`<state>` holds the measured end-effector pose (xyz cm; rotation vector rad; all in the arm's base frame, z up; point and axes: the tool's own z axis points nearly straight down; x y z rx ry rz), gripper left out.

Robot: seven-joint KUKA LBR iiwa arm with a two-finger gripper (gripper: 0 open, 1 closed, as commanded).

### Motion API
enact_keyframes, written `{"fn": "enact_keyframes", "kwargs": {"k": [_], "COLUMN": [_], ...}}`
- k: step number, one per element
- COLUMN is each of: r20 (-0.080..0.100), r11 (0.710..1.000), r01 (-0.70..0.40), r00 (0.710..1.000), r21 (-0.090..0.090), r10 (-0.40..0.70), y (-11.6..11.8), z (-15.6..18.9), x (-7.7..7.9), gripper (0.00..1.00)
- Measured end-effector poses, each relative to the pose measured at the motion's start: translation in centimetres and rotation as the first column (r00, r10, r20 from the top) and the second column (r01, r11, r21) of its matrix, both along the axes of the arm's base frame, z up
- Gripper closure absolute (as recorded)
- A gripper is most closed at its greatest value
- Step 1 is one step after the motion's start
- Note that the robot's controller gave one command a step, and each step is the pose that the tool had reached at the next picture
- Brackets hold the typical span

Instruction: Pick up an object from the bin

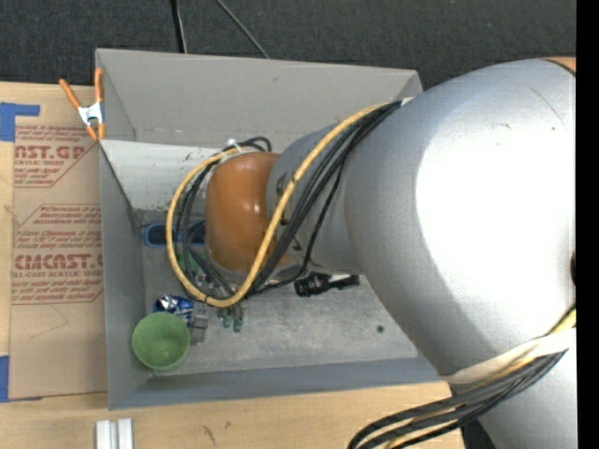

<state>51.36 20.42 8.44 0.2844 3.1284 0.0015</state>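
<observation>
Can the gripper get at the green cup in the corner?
Probably yes: the green cup lies just left of the gripper, nothing over it; a small blue-and-silver thing sits by its rim.

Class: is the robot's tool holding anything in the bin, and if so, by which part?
It cannot be told: the arm's orange cover hides most of the tool. The green cup nearby stands ungripped on the bin floor.

- The tool (217, 314) sits mostly under the arm's orange cover (234, 211) and looped cables (176, 215); just a dark tip pokes out.
- A blue thing (154, 236) by the left wall of the bin (253, 82) is half hidden behind those cables; its kind cannot be told.
- A blue-and-white thing (171, 304) just above the green cup (161, 342) is too small to name.
- The arm (449, 213) hides part of the bin's right half and runs off the right edge.
</observation>
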Motion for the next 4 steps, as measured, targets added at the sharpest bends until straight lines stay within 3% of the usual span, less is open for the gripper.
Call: {"fn": "enact_keyframes", "kwargs": {"k": [1,2,3,4], "r20": [0.008,0.001,-0.003,0.001], "r11": [0.993,0.993,0.914,0.915], "r01": [-0.116,-0.115,-0.406,-0.404], "r00": [0.993,0.993,0.914,0.915], "r21": [0.002,-0.001,0.000,0.000], "r10": [0.116,0.115,0.406,0.404], "y": [0.8,0.7,4.0,4.0], "z": [12.8,12.3,0.3,0.5], "x": [-2.6,-2.7,-2.4,-2.3], "gripper": [1.00,0.00,0.00,1.00]}}
